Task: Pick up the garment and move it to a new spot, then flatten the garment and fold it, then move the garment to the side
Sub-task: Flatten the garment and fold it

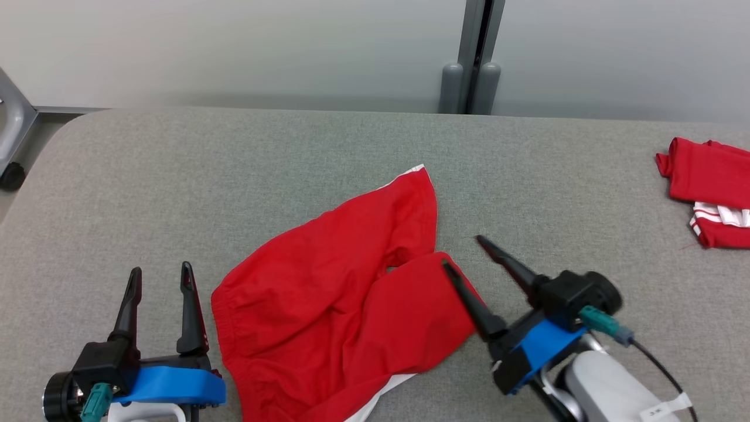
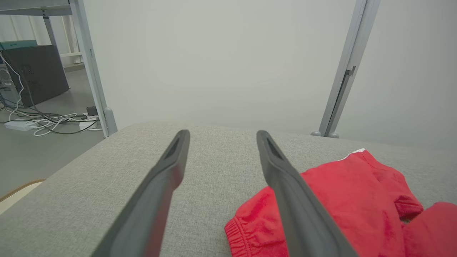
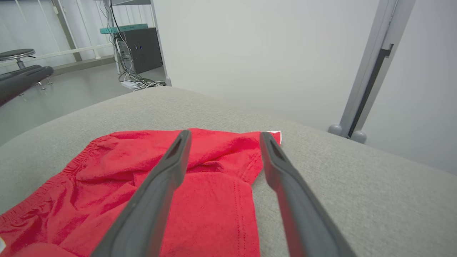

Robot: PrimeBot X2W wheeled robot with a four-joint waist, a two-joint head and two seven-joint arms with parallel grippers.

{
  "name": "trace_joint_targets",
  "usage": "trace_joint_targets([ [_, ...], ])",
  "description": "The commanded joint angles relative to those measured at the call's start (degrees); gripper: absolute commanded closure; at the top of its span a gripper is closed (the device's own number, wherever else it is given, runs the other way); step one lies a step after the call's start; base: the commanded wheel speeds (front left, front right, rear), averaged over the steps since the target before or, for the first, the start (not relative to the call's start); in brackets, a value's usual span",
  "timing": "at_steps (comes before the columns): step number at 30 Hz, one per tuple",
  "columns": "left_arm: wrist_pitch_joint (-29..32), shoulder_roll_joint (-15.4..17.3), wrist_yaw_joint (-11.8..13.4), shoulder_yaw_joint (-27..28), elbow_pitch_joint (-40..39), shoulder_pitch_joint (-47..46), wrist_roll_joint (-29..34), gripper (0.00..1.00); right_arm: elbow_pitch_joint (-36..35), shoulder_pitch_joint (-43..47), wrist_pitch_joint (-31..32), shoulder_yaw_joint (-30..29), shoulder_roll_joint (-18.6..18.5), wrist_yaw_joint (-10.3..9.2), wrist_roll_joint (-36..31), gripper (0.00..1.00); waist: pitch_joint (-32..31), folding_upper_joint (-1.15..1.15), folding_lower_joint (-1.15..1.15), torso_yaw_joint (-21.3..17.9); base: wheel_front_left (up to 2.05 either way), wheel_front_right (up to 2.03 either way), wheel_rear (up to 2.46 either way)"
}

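Head view puts the red garment (image 1: 345, 305) on the near middle of the grey padded table (image 1: 234, 164), crumpled rather than flat. Its elastic waistband lies at the left and the two legs run off to the right, one angling toward the far side, the other pointing right. So its long axis runs from near left to far right. The left gripper (image 1: 161, 267) stands just left of the waistband, fingers pointing far. The right gripper (image 1: 462, 251) sits at the near right, fingers aimed far-left at the hem of the nearer leg. Each arm is close to one end, which would suit a two-handed lift (my reading, not something shown).

The left gripper's jaws stand wide apart and hold nothing. In the left wrist view its right finger lies across the waistband's edge and its left finger over bare table; I cannot tell whether either touches. The right gripper is likewise wide open and empty. The right wrist view shows its left finger above the leg's cloth and its right finger over bare table just beside the hem, so the hem's edge lies between them. Contact there cannot be told either. A second red garment (image 1: 709, 193) with white trim lies bundled at the far right, well apart.
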Motion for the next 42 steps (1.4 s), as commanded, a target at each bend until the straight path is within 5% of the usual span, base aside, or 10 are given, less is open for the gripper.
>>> trace_joint_targets([
  [1, -0.2, -0.1, -0.1, 0.3, -0.2, -0.1, 0.3, 0.0, 0.9, 1.3, 0.0, -1.3, -0.5, 0.01, -0.6, 0.0, 0.1, 0.0, 0.0, 0.0, 0.0, 0.0, 0.0],
  [9, -0.2, -0.1, 0.3, -1.4, -0.4, -1.2, -0.5, 0.0, 10.6, -0.1, 0.0, -4.3, -1.6, 0.01, -1.7, 0.0, 1.9, 0.0, 0.0, 1.5, 0.0, 0.0, 0.0],
  [23, -0.2, -0.1, 1.1, -1.9, -0.4, -2.2, -1.4, 0.0, 27.2, -5.4, 0.3, 5.4, 2.4, 0.02, 3.6, 0.0, 4.0, 0.0, 0.0, 4.5, 0.0, 0.0, 0.0],
  [24, -0.2, -0.1, 1.2, -1.8, -0.4, -2.2, -1.4, 0.0, 27.4, -5.4, 0.3, 6.3, 2.8, 0.03, 4.9, 0.62, 3.9, 0.0, 0.0, 4.4, 0.0, 0.0, 0.0],
  [25, -0.2, -0.1, 1.3, -1.8, -0.3, -2.1, -1.5, 0.0, 27.2, -5.7, 0.4, 7.2, 2.7, 0.05, 6.1, 1.0, 3.8, 0.0, 0.0, 4.3, 0.0, 0.0, 0.0],
  [30, -0.2, -0.1, 1.1, -1.8, 0.3, -1.3, -1.6, 0.0, 24.7, -5.9, -0.1, 8.2, 1.4, 0.01, 9.9, 1.0, 2.5, 0.0, 0.0, 2.9, 0.0, 0.0, 0.0],
  [42, -0.2, -0.1, 0.3, -1.1, 1.2, 0.7, -1.3, 0.0, 7.9, 11.9, 1.7, -2.2, -3.9, 0.01, 10.6, 1.0, -1.0, 0.0, 0.0, -2.2, 0.0, 0.0, 0.0],
])
